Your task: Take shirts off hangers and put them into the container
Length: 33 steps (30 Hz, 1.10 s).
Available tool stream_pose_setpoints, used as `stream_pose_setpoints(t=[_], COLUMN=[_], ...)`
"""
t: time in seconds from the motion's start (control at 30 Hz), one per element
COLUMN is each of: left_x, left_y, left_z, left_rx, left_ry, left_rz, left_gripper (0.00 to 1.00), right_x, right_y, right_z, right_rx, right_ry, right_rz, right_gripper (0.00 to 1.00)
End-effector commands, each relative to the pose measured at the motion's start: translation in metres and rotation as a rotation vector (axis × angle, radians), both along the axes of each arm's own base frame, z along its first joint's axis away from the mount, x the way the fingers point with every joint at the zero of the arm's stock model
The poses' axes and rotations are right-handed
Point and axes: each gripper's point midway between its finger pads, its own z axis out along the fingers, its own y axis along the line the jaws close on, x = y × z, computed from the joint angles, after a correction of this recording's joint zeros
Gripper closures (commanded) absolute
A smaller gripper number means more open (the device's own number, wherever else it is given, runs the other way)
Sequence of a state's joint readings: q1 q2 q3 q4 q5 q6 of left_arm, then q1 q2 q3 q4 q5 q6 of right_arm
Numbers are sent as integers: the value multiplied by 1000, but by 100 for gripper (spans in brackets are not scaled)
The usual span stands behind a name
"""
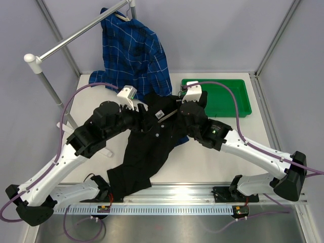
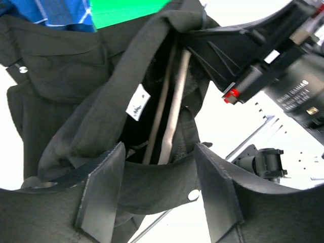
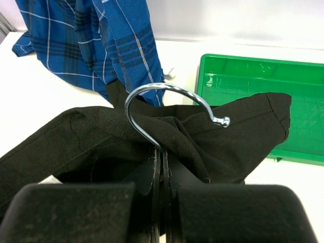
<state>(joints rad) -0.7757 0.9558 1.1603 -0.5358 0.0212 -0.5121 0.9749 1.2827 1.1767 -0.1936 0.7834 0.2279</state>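
At the far left, a silver rail (image 1: 76,35) with a white end cap is slanting up towards the back wall. The plaid shirt (image 1: 134,50) is hanging from it on a pale hanger, and its lower edge is resting on the white counter (image 1: 202,162) at the back.

To the right of that, the left arm is reaching in over the black shirt (image 1: 147,147). This shirt is lying spread on the middle of the counter between the two arms, outside the tray. Its hem is trailing down to the near edge, and its collar end is being held up where the arms meet. The left claw (image 2: 159,195) is released. Its two fingers (image 2: 101,187) are standing well apart, with a fold of black cloth running across between them. Past that fold the neck of the shirt is gaping open, showing a white label (image 2: 137,101) and the grey-beige bars of the hanger (image 2: 174,101) inside the shirt.

Further right, the right claw (image 3: 162,167) is clenched on that hanger just below its metal hook (image 3: 167,101), with black fabric bunching around the fingers. The hook is curving up out of the cloth.

At the right, the container (image 1: 238,98) is sitting on the counter near the back. A corner of the black shirt is showing in front of its left rim in the right wrist view, and I cannot tell whether the two are touching.
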Motion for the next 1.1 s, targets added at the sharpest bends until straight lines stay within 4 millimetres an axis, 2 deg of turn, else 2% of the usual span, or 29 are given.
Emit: stream_pose_setpoints(t=[0.0, 0.33, 0.6, 0.73, 0.9, 1.07], left_x=[-6, -24, -38, -43, -46, -46], left_y=[-11, -6, -4, 0, -3, -9], left_z=[9, -25, -25, -33, -54, -58], left_rx=[-17, 51, 69, 74, 67, 32], left_ry=[-47, 6, -18, -12, 6, -11], left_rz=[-61, -98, -148, -154, -171, -186], left_gripper=[40, 41, 44, 44, 44, 44], right_x=[4, 5, 9, 9, 7, 7], right_y=[4, 2, 3, 2, 2, 2], right_z=[18, 19, 18, 23, 37, 49], right_rx=[68, 63, 39, 47, 74, 90], right_ry=[-53, -59, -51, -55, -70, -80], right_rz=[-13, -22, -42, -45, -34, -29], right_gripper=[100, 100, 100, 100, 100, 100])
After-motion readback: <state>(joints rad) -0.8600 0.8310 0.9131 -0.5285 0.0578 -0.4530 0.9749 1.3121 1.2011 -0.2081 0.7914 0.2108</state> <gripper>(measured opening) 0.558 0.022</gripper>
